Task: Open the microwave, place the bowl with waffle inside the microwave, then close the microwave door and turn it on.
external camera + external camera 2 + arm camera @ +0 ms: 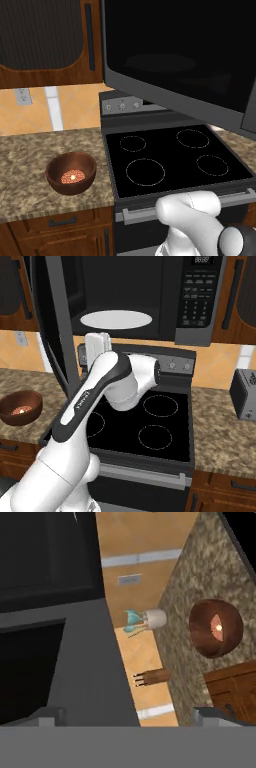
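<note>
White arm (95, 406) rises nearest the cameras, bending up over the stove (175, 160) toward the open microwave (150, 296). Its pincer (130, 714) is released, jaws spread wide and grasping nothing; in the hand view one tip sits against the grey door (80, 662) and the other over the cabinet front. That door stands swung out to the left, its black glass looming over the stove's far edge in the left base view. Inside the cavity lies a pale round turntable (116, 319), and the keypad (196, 296) sits on the microwave's right.

On the speckled surface (25, 175) left of the stove rests the bowl (71, 172), upright, well apart from the pincer, with the waffle (73, 176) lying in its bottom. Far right on the surface, past the stove, stands a grey toaster (244, 393). An outlet (22, 96) sits on the tan wall behind the bowl.
</note>
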